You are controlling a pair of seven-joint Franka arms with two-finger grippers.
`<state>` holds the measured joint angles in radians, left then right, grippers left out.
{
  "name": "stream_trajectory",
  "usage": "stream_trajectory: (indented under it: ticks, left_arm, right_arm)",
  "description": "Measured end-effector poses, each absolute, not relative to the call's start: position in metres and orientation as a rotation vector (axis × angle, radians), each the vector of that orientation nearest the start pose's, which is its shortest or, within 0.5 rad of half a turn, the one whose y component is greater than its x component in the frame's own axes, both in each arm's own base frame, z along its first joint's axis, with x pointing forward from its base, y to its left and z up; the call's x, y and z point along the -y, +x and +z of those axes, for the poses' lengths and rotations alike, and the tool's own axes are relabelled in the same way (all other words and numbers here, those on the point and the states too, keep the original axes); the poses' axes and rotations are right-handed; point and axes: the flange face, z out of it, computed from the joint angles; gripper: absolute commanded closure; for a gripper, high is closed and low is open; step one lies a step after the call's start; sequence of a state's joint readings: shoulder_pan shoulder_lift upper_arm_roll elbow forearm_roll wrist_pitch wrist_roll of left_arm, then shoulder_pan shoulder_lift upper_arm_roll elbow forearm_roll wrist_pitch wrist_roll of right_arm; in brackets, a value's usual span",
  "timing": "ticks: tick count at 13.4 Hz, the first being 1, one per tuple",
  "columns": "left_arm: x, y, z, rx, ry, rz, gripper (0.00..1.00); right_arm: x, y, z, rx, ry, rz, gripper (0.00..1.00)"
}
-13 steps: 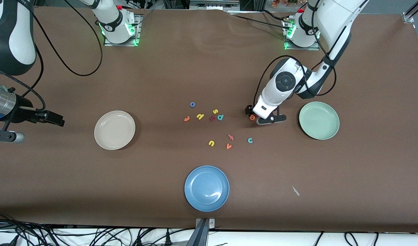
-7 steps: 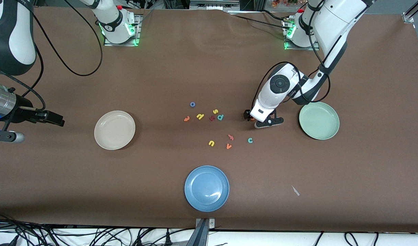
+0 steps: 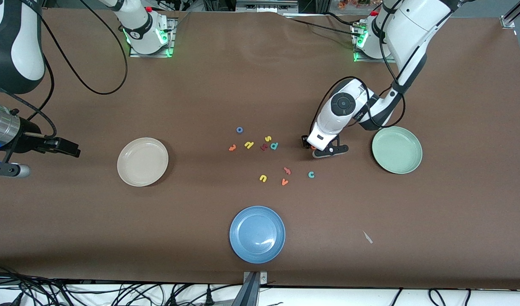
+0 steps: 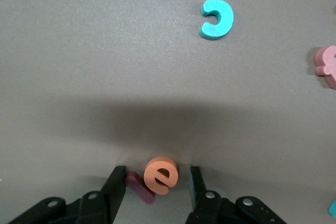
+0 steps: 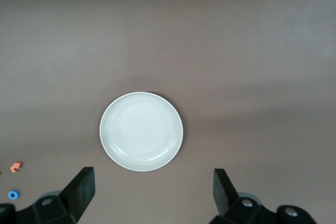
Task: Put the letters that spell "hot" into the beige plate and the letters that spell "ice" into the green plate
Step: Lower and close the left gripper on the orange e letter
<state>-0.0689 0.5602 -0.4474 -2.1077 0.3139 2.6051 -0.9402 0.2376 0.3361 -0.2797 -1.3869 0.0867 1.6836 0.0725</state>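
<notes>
fingers (image 4: 116,182) of left end effector (image 4: 155,184) bracket orange "e" (image 4: 161,175), half-hiding dark red "i" (image 4: 139,186); grip unclear.

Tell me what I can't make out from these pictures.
- Dark red "i": mostly hidden under the orange "e", left wrist view.
- Left gripper: whether its fingers touch the "e" yet.
- Right gripper: front view edge cuts off that arm.

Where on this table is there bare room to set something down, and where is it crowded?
Bare brown table lies between the blue plate and the green plate, and between the beige plate and the blue plate. It is crowded mid-table among the loose letters, where the left gripper straddles the orange e.
</notes>
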Motion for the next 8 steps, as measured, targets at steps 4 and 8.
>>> stream_trajectory:
  ticks: [4, 8]
  left_arm:
    - [0.2928, 0.4983, 0.1712, 0.346, -3.189, 0.057, 0.60]
    - [0.2926, 0.5003, 0.1726, 0.346, -3.189, 0.050, 0.70]
  right_arm:
    - [-0.0080, 0.6561, 0.5238, -0.176, -3.142, 0.042, 0.00]
    - [-0.0078, 0.6561, 0.5238, -0.183, -3.142, 0.043, 0.00]
